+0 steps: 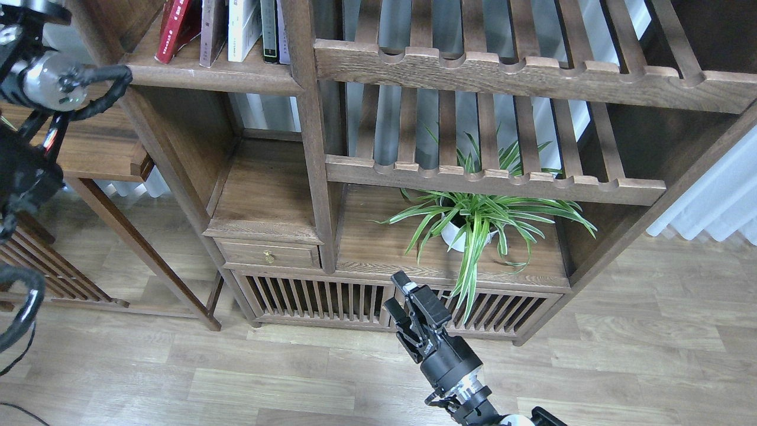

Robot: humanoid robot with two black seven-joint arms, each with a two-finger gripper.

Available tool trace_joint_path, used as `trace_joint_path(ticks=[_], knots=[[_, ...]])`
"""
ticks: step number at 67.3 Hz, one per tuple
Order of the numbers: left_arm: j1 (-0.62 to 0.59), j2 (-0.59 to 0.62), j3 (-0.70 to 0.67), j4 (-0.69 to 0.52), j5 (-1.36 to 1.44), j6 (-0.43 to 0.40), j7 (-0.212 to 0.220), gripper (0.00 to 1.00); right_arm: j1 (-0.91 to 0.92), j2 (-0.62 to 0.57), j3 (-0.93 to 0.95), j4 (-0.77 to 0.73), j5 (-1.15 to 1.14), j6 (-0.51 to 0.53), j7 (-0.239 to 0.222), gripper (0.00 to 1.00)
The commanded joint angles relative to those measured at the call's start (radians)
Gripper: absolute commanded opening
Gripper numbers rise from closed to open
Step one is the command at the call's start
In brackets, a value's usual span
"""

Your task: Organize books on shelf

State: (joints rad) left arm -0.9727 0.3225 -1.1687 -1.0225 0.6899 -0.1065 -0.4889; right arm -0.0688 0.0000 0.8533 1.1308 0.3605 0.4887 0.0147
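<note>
Nearest to view, the right gripper rises from the bottom edge in front of the bookcase's slatted lower doors, its two fingers parted a little and grasping nothing. Just beyond it a potted spider plant sits on the low board, under two slatted racks. Left of the plant, a small drawer with a brass knob sits below an open bay. Up at the top left, the shelf carries upright books: a red one leaning right, then a maroon-brown one, a white one and thin dark spines. Only the thick joints of the left arm show at the left edge; its gripper lies outside the view
</note>
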Motion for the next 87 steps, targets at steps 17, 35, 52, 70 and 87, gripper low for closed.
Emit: trace_joint_path(ticks=[17,35,52,70,87], knots=[[0.137,-0.051,-0.005,-0.246,-0.181,-0.205,0.0,0.65,0.113,0.0,-0.003,0.04,-0.008,0.0,-0.004,0.9],[0.293,-0.063,0.026,-0.243,-0.323,-0.382,0.154,0.71,0.198,0.0,0.006,0.064,-0.012,0.0,-0.012,0.9],[0.466,-0.149,0.018,-0.243,-0.322,-0.382,0.256,0.72,0.253,0.0,0.006,0.067,-0.012,0.0,-0.012,0.9],[0.509,-0.187,0.162,-0.231,-0.323,-0.382,0.259,0.78,0.316,0.0,0.016,0.124,-0.011,0.0,-0.012,0.88],[0.512,-0.201,0.207,-0.222,-0.322,-0.382,0.257,0.78,0.313,0.0,0.026,0.127,-0.012,0.0,-0.012,0.89]])
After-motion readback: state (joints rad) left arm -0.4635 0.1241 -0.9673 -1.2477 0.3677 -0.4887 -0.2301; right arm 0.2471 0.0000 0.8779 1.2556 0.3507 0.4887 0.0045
